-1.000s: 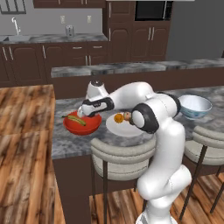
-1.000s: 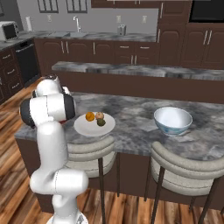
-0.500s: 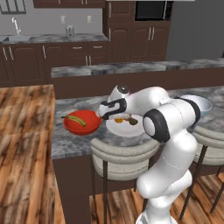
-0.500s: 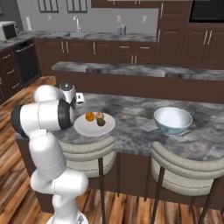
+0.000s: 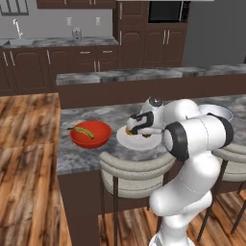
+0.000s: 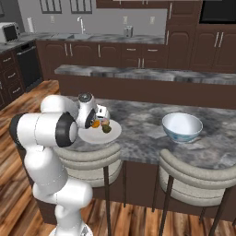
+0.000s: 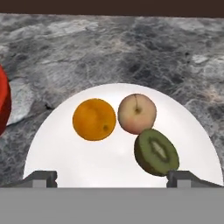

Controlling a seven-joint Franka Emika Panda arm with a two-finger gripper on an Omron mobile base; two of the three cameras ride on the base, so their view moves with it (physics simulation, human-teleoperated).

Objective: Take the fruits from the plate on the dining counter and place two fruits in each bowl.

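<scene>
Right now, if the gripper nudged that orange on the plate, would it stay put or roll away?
The orange looks round and smooth, so it would probably roll at a push. The white plate seems flat, with little rim to stop it. The apple sits right beside it, apparently touching, and might block it on that side. The open gripper could likely span it.

one banana, one orange, one apple, one kiwi half, two bowls, one plate
</scene>
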